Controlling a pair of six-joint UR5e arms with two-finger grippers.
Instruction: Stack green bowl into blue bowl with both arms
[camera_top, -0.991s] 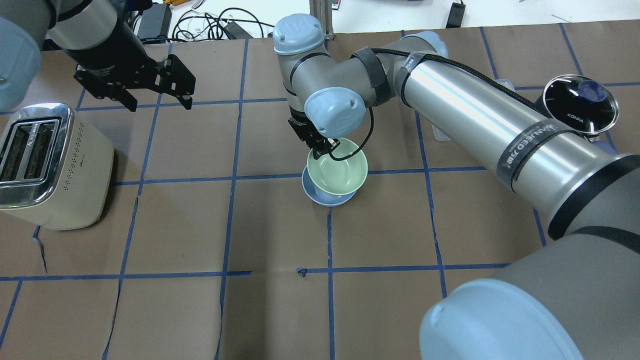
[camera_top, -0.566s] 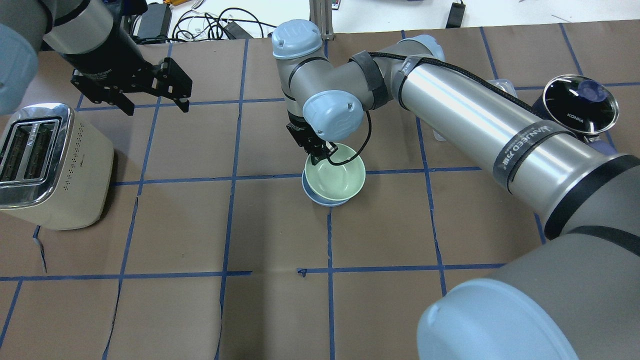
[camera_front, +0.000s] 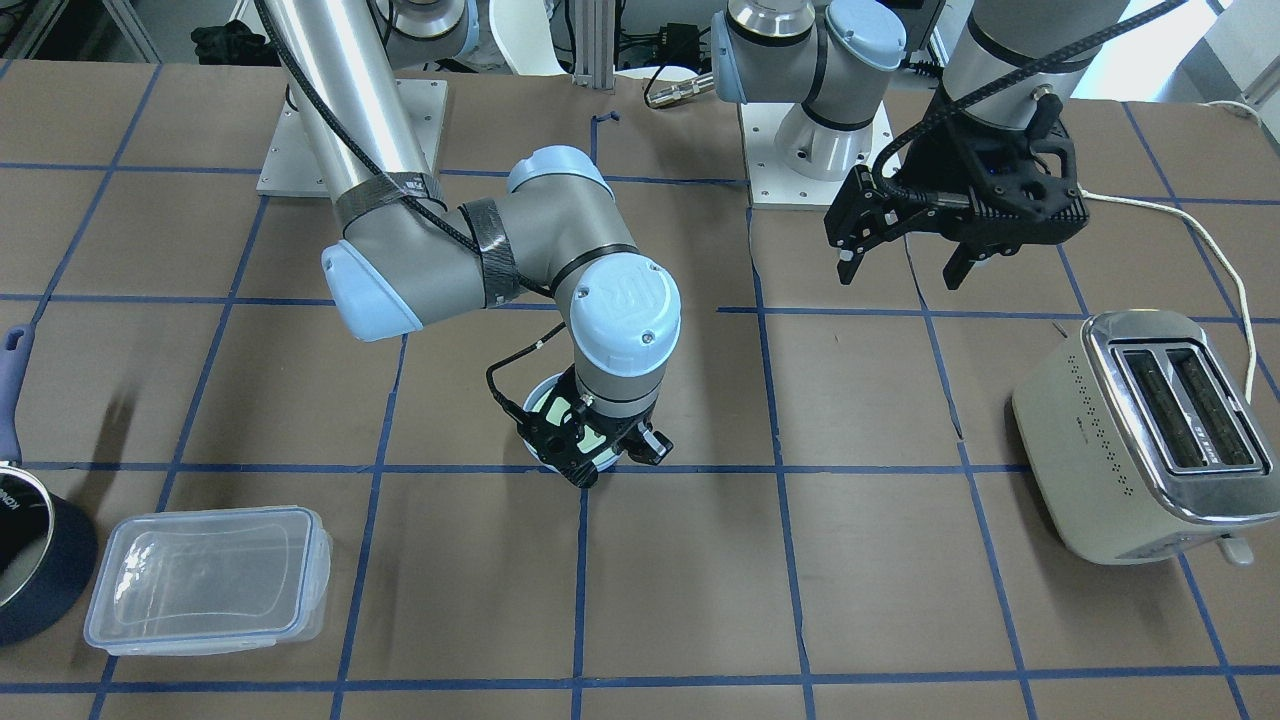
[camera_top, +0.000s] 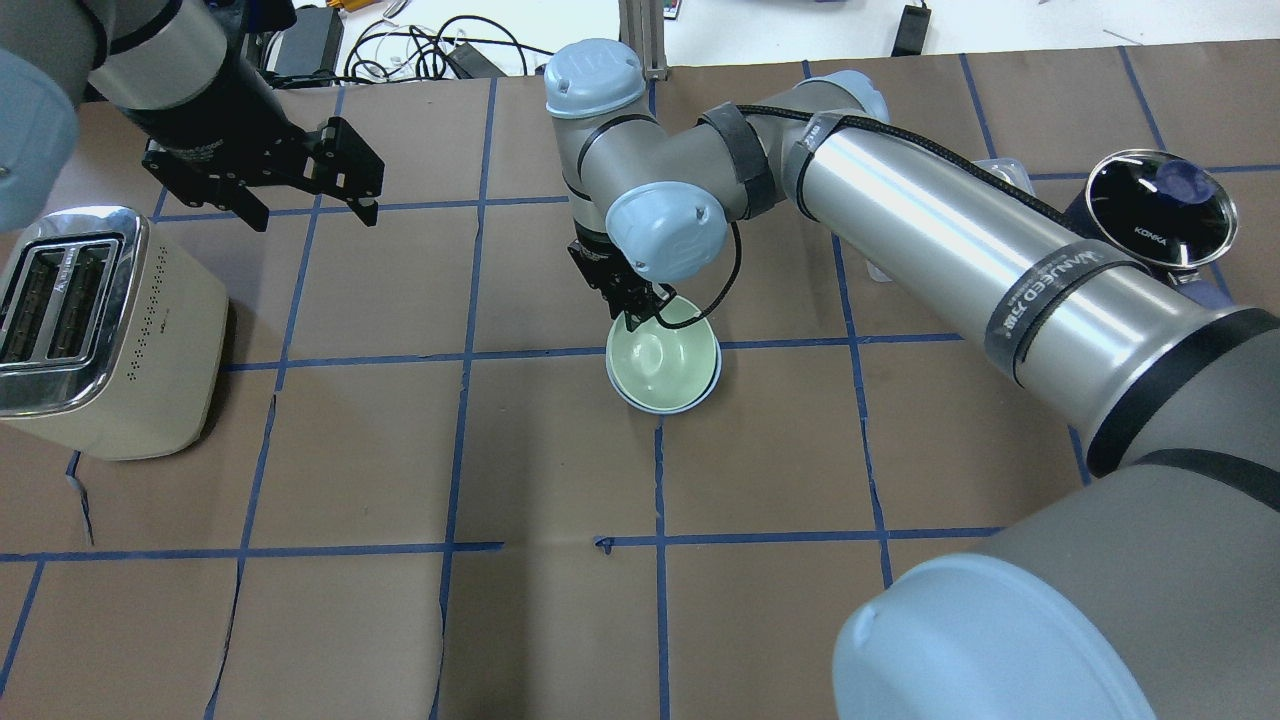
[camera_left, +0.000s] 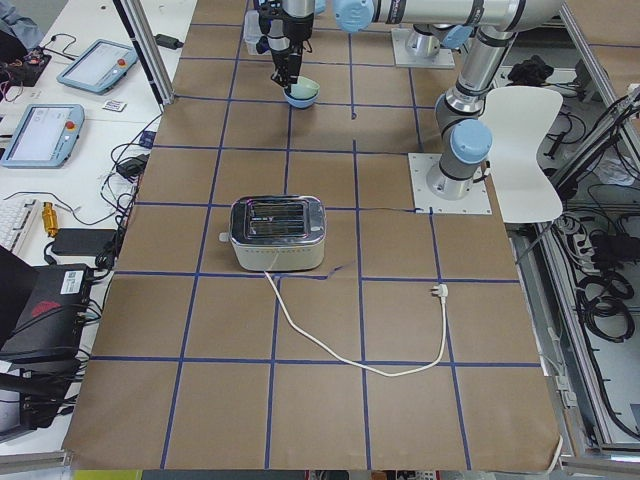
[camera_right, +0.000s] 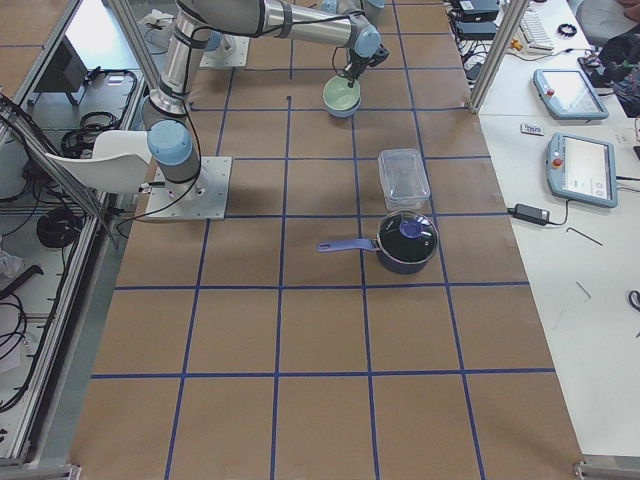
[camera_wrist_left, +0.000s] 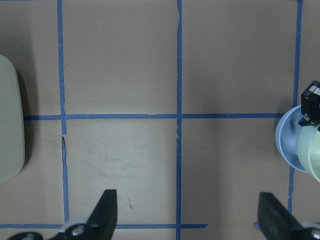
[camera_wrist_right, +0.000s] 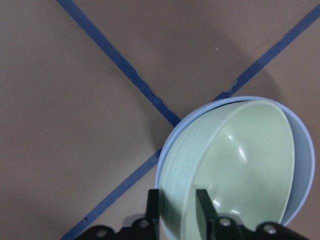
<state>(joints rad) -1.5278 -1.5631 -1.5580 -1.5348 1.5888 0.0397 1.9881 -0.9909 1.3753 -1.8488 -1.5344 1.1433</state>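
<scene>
Green bowl (camera_top: 660, 365) nested off-centre in blue bowl (camera_wrist_right: 302, 145), rim loose between right gripper's opening fingers; advisable: open gently, lift straight. Left gripper (camera_top: 312, 205) spread, empty.

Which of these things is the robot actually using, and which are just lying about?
Part of the job: green bowl, blue bowl under it, right gripper letting go of the green bowl's rim, left gripper open and empty.
Lying about: toaster, clear container, lidded pot.
</scene>
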